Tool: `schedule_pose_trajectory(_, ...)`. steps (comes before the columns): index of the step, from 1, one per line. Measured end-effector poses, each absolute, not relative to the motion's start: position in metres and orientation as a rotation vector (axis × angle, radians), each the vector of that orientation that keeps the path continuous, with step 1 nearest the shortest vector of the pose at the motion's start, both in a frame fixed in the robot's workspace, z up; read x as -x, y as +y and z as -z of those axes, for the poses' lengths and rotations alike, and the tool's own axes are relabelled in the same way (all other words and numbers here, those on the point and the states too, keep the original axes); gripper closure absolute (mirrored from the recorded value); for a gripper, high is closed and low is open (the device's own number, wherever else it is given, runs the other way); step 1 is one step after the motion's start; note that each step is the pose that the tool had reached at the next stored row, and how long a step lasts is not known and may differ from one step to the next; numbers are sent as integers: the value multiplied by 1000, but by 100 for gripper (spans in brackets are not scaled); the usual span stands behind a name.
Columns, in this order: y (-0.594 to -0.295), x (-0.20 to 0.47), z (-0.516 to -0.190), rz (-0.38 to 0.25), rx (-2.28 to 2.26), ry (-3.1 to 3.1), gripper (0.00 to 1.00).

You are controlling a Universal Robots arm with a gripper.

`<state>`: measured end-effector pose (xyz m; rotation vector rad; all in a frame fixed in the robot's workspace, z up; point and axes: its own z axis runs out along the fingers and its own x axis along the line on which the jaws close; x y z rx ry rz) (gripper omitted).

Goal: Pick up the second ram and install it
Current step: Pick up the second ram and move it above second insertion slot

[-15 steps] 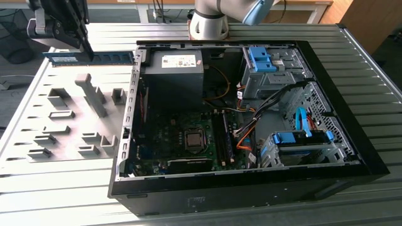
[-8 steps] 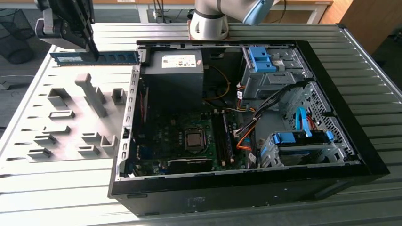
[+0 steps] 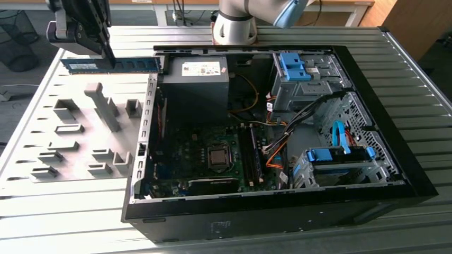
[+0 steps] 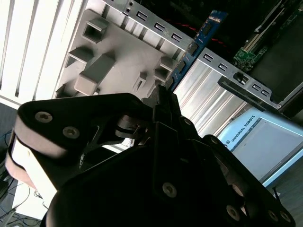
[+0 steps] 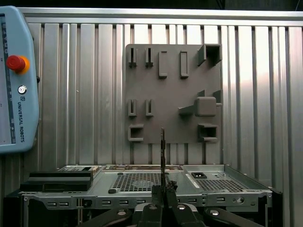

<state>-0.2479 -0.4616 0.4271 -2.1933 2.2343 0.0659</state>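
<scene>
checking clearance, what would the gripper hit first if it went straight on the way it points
Likely the grey fixture plate, near its edge; the second ram held in the gripper would touch first. Depth is unclear.

We see bright daylight glaring off the ribbed table [image 3: 71,217]; the case [image 3: 282,217] interior lies dim and shadowed.

My claw [image 5: 162,190] was at the edge of the frame. Its fingers [image 5: 155,191] pinched the second ram [image 5: 162,146]. I saw the ram from its thin side, like a dark stick poking straight out of my claw. Past it, in the middle of the frame, a grey plate [image 5: 173,94] with little blocks lay on the striped metal table [image 5: 94,94]. A pale blue box [image 5: 19,118] with a red button [image 5: 14,63] lay at one side edge. The computer case [image 5: 227,187] ran close by my claw.
</scene>
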Motion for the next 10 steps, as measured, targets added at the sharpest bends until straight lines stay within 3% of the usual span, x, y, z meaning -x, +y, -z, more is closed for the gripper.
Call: schedule_pose_trajectory(10, -462, 247, -427, -66, 2194, 2234, 86)
